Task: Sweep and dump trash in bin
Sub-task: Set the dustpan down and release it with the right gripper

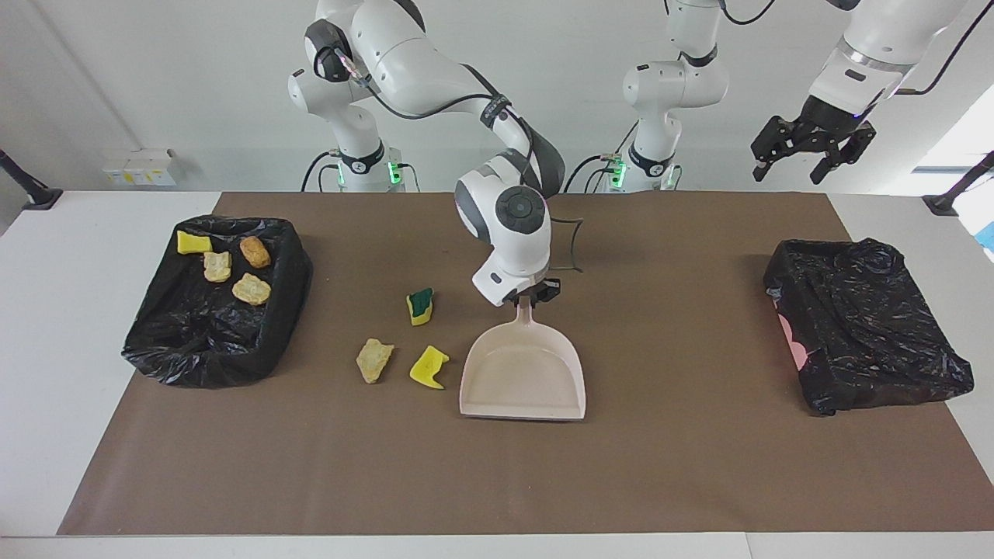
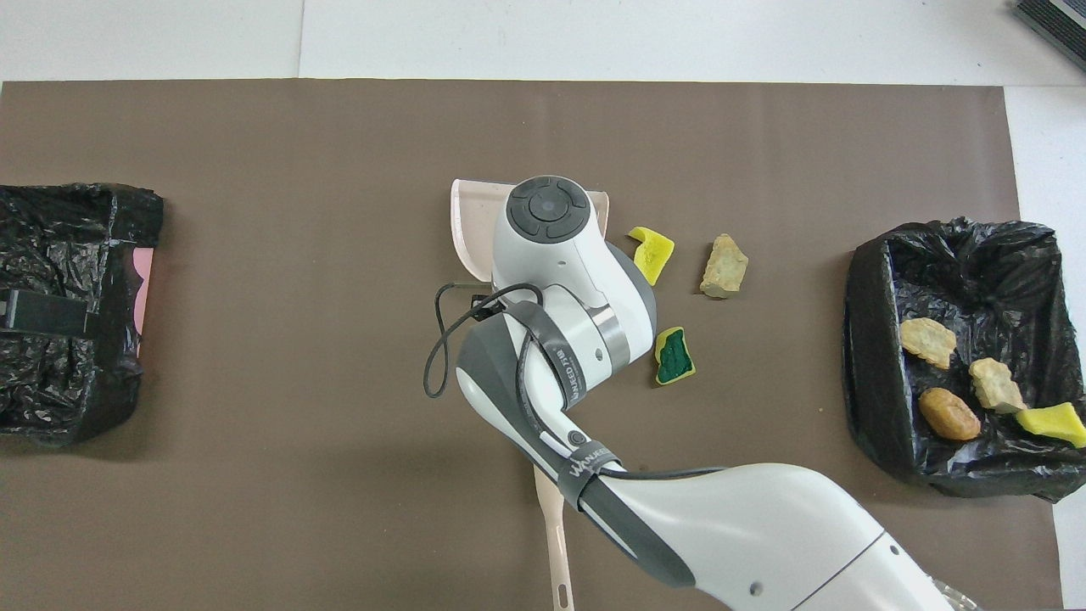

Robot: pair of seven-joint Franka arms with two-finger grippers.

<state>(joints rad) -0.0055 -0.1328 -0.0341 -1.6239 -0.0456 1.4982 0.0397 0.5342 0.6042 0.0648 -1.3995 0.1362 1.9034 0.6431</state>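
Nearest the robots, right gripper (image 1: 529,295) pinches the beige dustpan (image 1: 523,371) by its handle; its arm hides most of the pan overhead. Left gripper (image 1: 811,151) waits in the air, fingers spread, over the table's edge. Trash: green-faced yellow sponge (image 1: 420,306), then tan chunk (image 1: 374,360) and yellow sponge (image 1: 429,367) beside the pan. Black-lined bin (image 1: 194,341) holds four scraps (image 1: 231,266). Second lined bin (image 1: 870,326), contents unclear. Brush handle (image 2: 556,552) cut off overhead.
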